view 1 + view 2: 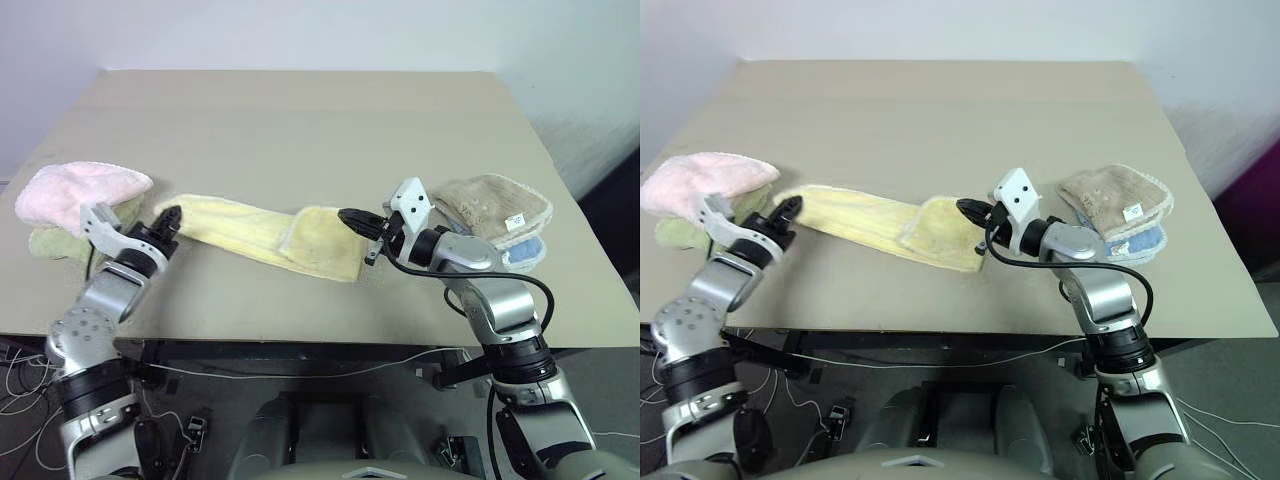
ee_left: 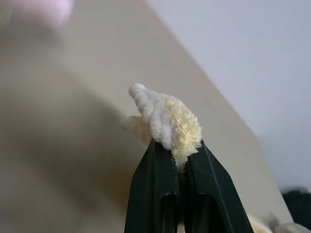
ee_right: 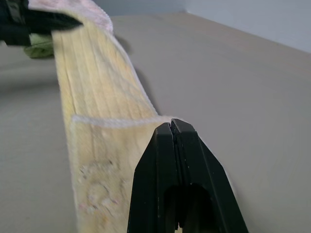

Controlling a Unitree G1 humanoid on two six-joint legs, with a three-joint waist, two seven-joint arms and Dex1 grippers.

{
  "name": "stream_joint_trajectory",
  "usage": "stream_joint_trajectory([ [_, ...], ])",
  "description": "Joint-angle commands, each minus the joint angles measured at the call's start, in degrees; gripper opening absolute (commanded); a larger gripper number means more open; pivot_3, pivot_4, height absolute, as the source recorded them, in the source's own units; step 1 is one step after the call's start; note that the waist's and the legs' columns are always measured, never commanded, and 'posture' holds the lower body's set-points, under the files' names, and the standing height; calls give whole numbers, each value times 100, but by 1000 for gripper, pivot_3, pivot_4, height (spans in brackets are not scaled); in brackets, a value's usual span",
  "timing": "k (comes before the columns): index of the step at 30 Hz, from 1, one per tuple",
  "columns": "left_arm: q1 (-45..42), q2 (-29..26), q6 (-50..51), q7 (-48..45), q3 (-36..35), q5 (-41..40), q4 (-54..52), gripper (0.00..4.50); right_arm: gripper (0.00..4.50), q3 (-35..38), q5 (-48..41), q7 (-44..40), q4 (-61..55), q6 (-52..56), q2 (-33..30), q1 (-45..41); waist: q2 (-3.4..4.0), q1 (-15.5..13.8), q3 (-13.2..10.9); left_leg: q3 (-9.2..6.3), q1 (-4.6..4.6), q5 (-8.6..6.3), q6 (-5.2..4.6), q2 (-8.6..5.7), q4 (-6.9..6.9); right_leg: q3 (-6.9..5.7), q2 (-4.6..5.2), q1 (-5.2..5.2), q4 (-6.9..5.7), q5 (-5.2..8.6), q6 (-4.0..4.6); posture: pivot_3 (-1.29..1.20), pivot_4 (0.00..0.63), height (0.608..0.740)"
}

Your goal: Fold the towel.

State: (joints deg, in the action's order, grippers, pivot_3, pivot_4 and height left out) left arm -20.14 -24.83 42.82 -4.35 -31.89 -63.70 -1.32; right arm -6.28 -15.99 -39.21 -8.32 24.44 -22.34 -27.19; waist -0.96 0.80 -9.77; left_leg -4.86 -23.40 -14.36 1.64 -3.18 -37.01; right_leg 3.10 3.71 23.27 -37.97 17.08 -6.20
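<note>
Now the towel [image 1: 262, 232] is held up at its left end only, a long yellow band running left to right down to the surface [image 1: 300, 120]. The left gripper [image 1: 170, 217] has its fingers clamped on the towel's left end; the left wrist view shows a tuft of terry pinched tight between them. The right gripper [image 1: 349, 216] sits at the other end, fingers pressed together at the hemmed edge; the right wrist view shows no cloth pinched between them. Near that end the towel doubles over on itself and lies on the surface.

So the long axis lies straight from one pair of fingers to the other, each arm at its own end. A fold, I judge, means bringing one end toward the other along that line. A pink towel [image 1: 75, 192] lies just behind the left gripper, and a tan towel [image 1: 492, 207] just behind the right, so either could snag.
</note>
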Motion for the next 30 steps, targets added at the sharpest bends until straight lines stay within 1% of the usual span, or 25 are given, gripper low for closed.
stream_joint_trajectory([
  [1,-129,-230,-33,-575,553,341,-574,21,0,173,-15,71,-118,-93,-24,-85,0,-17,0,0,0,0,0,0,0,0,0,0,1,0,0,0,150,740],
  [3,-174,-332,-63,-1023,1122,648,-942,21,0,217,10,112,-23,-131,-35,-124,0,-24,0,0,-1,0,0,-4,0,-1,3,-4,4,0,0,0,150,740],
  [8,-446,-390,-101,-1721,2328,1340,-1463,21,0,325,57,218,153,-201,-61,-186,1,-7,-1,0,-1,0,0,-2,4,0,1,-3,7,0,0,0,150,740],
  [10,-635,-374,-210,-2030,3103,1873,-1672,21,0,418,113,327,240,-251,-88,-187,3,0,-2,1,-1,0,0,-1,6,1,0,-1,7,0,0,0,150,740],
  [11,-692,-362,-252,-2133,3336,2062,-1719,21,0,448,135,361,269,-269,-94,-189,3,1,-2,3,-1,0,0,-2,7,2,0,-2,7,0,0,0,150,740],
  [15,-1109,-94,-441,-2263,4404,3008,-1574,21,0,684,246,625,461,-369,-124,-242,4,-7,-4,4,-1,0,0,-2,8,4,-2,-1,8,0,0,0,150,740],
  [19,-1300,54,-561,-2393,5076,3806,-1214,21,0,765,263,697,471,-394,-163,-226,4,6,-4,6,-2,0,-1,-2,8,5,-3,-2,9,0,0,0,150,740],
  [22,-1330,180,-674,-2476,5288,4174,-971,21,0,787,260,715,417,-382,-178,-184,6,13,-5,6,-1,0,-2,-1,9,5,-5,-1,9,0,0,0,150,740],
  [27,-1246,277,-742,-2706,5150,4317,-885,21,0,810,267,737,350,-368,-188,-129,5,-1,-6,6,-2,0,-2,-1,6,4,-3,-2,9,0,-1,0,150,740],
  [30,-1156,306,-687,-2851,4963,4179,-977,762,0,810,268,740,345,-375,-197,-114,6,1,-6,5,-2,0,-2,-1,6,4,-3,-2,9,0,-1,0,150,740],
])
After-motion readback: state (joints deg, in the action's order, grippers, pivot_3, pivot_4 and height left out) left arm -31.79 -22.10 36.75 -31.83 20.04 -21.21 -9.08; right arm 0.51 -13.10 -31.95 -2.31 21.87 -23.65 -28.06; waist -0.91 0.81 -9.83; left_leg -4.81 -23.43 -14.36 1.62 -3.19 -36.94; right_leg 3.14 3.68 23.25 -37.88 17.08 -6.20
